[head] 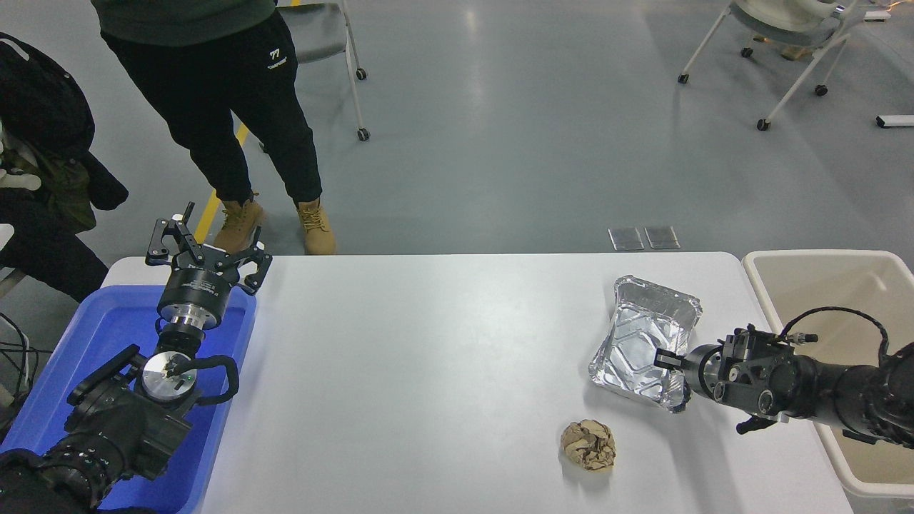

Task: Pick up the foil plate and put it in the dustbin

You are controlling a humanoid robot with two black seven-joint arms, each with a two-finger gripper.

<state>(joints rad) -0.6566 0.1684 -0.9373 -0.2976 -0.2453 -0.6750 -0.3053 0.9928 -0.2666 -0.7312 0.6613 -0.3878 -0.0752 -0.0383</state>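
The foil plate (637, 334), a shiny silver tray with a crinkled rim, is near the right end of the white table (428, 371), tilted with its right side raised. My right gripper (673, 377) comes in from the right and is shut on the plate's near right rim, one finger inside the tray and one under it. The beige dustbin (807, 255) stands off the table's right end, behind and under my right arm. My left gripper (207, 250) is parked open over the table's back left corner.
A crumpled brown paper ball (588, 444) lies in front of the plate. A blue tray (107, 318) sits under my left arm. A person (214, 107) stands at the far left side. Wheeled chairs (785, 43) stand on the floor beyond.
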